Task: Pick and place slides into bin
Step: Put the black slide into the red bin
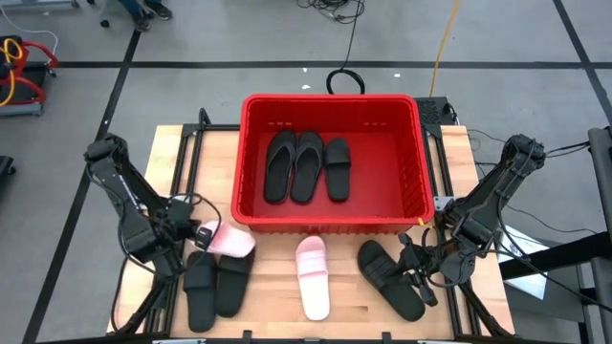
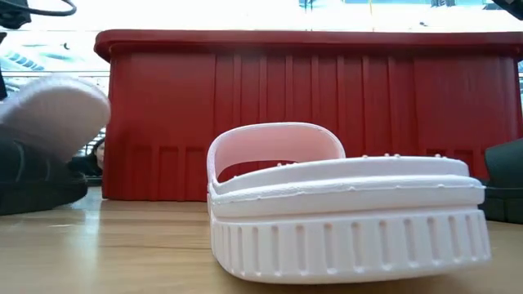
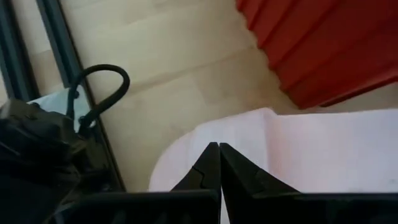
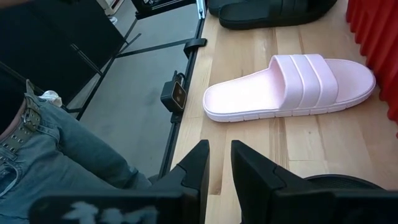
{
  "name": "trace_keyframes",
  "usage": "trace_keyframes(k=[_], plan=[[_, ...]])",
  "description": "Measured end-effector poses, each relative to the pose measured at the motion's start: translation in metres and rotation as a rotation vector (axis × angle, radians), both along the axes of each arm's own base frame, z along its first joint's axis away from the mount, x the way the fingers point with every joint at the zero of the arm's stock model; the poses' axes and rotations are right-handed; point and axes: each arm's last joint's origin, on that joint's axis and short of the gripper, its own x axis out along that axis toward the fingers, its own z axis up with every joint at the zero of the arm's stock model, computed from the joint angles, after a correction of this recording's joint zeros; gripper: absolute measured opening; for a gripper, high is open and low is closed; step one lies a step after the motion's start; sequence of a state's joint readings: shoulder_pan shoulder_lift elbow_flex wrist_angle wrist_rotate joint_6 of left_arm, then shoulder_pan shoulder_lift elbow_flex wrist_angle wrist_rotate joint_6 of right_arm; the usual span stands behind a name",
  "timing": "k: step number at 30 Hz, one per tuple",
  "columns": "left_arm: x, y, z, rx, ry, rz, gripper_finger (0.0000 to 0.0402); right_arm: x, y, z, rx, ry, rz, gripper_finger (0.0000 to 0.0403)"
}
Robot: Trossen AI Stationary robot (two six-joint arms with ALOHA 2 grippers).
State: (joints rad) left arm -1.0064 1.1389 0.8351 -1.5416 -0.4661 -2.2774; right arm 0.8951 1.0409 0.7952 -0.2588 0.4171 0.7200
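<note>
Three black slides [image 1: 306, 167] lie side by side in the red bin [image 1: 251, 172]. One pink slide [image 1: 232, 242] sits at the near left, its near part over the far ends of two black slides [image 1: 215, 287]; in the low view it [image 2: 53, 106] rides above a dark one. My left gripper [image 1: 203, 233] is shut at this pink slide's left end [image 3: 186, 155]. A second pink slide [image 1: 313, 277] rests on its sole at the near middle. One black slide lies at the near right, beside my right gripper [image 1: 421, 272], which is open with only table between its fingers [image 4: 219, 165]. My left gripper's shut fingertips [image 3: 211, 155] point slanting down over the pink slide's flat surface [image 3: 261, 149], near its left end. I cannot tell whether they touch it or have any of it between them.
The bin takes up the table's far middle. A person in jeans [image 4: 50, 143] stands off the near edge, seen in the right wrist view. Bare wood [image 1: 273, 306] shows between the slide groups along the near edge.
</note>
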Motion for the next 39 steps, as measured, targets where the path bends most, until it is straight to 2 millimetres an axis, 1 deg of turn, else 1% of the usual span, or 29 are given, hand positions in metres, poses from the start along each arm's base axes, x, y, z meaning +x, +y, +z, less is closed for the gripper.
trace_keyframes(k=[4,8,14,17,20,25,32,35,39], plan=[[0.002,0.000,0.003,-0.015,-0.003,0.018,0.0000,0.000,0.000,0.000,-0.002,-0.001,0.001,0.0056],[0.006,-0.006,0.021,-0.074,-0.033,-0.006,0.0000,0.000,0.000,0.000,-0.002,-0.001,0.001,0.0056],[0.016,-0.021,0.057,-0.198,-0.103,-0.194,0.0000,0.000,0.000,0.000,-0.017,-0.012,0.013,0.0056],[0.023,-0.031,0.067,-0.242,-0.142,-0.285,0.0000,0.000,0.001,0.001,-0.007,-0.020,0.016,0.0054],[0.030,-0.043,0.071,-0.256,-0.159,-0.369,0.0000,0.000,0.002,0.003,-0.005,-0.038,0.028,0.0040],[0.045,-0.065,0.073,-0.269,-0.197,-0.503,0.0000,0.000,0.006,0.007,-0.014,-0.097,0.080,0.0004],[0.062,-0.092,0.057,-0.266,-0.179,-0.635,0.0000,-0.001,0.009,0.009,-0.002,-0.114,0.110,0.0001],[0.064,-0.097,0.053,-0.260,-0.158,-0.671,0.0001,-0.002,0.009,0.009,0.016,-0.105,0.104,0.0001],[0.064,-0.098,0.051,-0.269,-0.137,-0.683,0.0003,-0.004,0.011,0.009,0.023,-0.099,0.126,0.0001]])
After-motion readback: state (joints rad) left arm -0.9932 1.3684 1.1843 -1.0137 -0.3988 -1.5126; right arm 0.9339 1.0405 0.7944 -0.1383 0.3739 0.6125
